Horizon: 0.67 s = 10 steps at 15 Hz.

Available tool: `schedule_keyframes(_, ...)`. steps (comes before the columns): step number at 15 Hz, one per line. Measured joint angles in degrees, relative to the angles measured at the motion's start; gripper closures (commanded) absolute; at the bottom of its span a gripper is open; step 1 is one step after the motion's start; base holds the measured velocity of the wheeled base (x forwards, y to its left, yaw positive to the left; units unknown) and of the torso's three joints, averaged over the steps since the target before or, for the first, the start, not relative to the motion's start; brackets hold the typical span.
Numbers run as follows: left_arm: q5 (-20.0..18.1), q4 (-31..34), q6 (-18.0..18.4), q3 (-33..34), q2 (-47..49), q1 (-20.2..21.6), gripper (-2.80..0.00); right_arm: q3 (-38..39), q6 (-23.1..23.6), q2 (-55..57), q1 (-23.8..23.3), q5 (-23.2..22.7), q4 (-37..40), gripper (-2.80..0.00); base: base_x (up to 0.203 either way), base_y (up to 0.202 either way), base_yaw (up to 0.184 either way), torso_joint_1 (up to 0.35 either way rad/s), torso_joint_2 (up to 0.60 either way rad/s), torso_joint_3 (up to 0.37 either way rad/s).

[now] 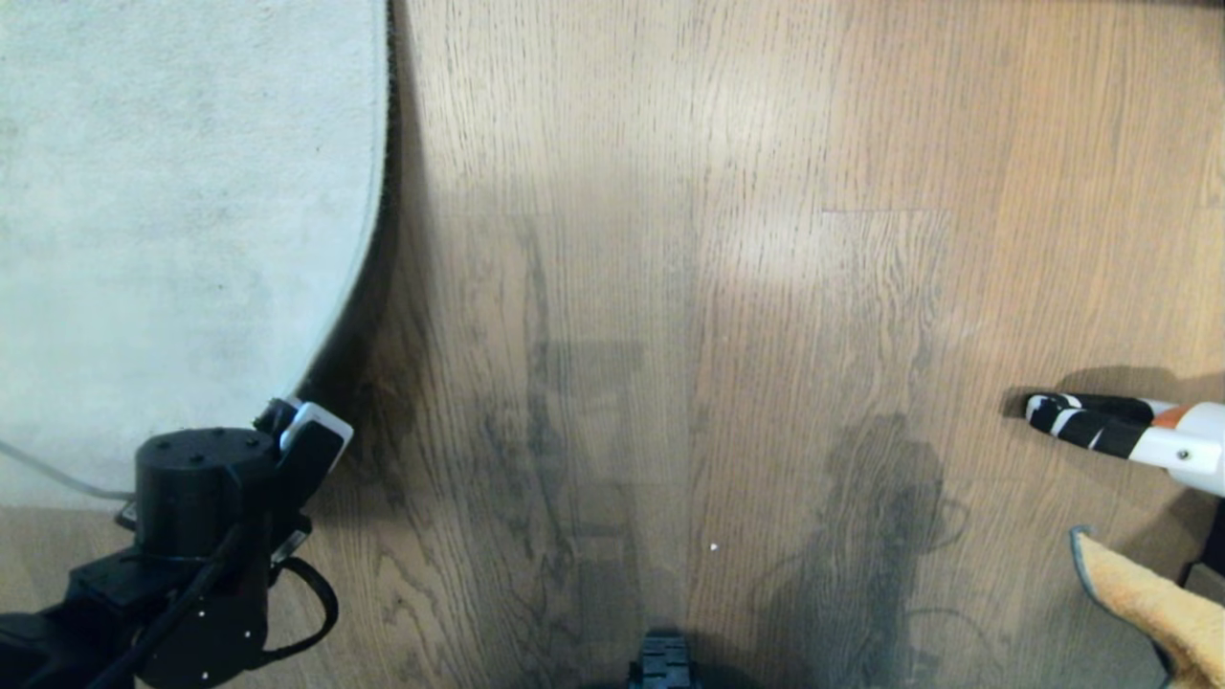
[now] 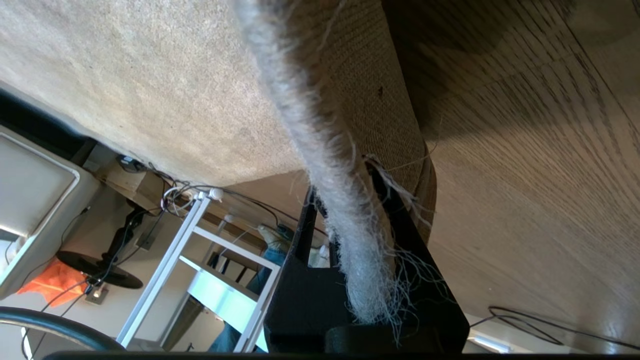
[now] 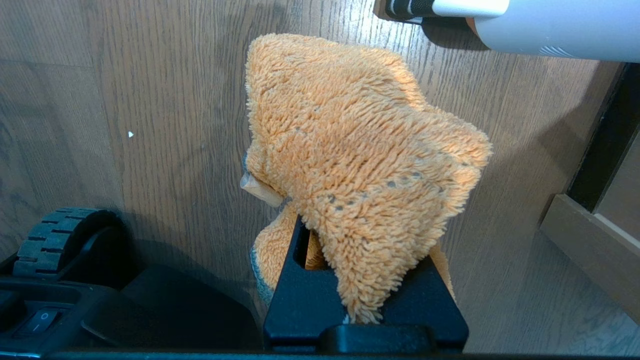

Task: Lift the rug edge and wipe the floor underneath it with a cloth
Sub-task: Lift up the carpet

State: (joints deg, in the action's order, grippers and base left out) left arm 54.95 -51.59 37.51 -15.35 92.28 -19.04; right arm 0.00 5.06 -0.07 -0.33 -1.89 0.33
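Observation:
The pale grey rug [image 1: 172, 211] covers the left of the head view, and its near edge curves up off the brown plank floor [image 1: 670, 287]. At that raised edge my left gripper [image 1: 292, 426] is shut on the rug. In the left wrist view its black fingers [image 2: 400, 235] pinch the frayed edge [image 2: 350, 235], and the tan woven backing [image 2: 360, 90] hangs above the floor [image 2: 540, 150]. My right gripper [image 3: 360, 227] is shut on the fuzzy orange cloth [image 3: 360, 150], low at the right [image 1: 1158, 603]. The cloth hides its fingertips.
A white, black and orange appliance [image 1: 1120, 431] lies on the floor at the right, close to the cloth. My base wheel [image 3: 55, 240] is at the near edge. Wooden furniture [image 3: 590, 240] stands to the right. Beyond the rug are a white frame [image 2: 200, 260], cables and a person's leg [image 2: 260, 270].

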Motion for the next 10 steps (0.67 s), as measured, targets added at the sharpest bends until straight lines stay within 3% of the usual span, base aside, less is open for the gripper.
schedule_keyframes(10,0.1,0.1,0.1,2.6,-5.4,-0.5,0.00,0.0,0.0,0.0,0.0,0.0,0.0,0.00,0.000,0.000,0.000,0.000,0.00,0.000)
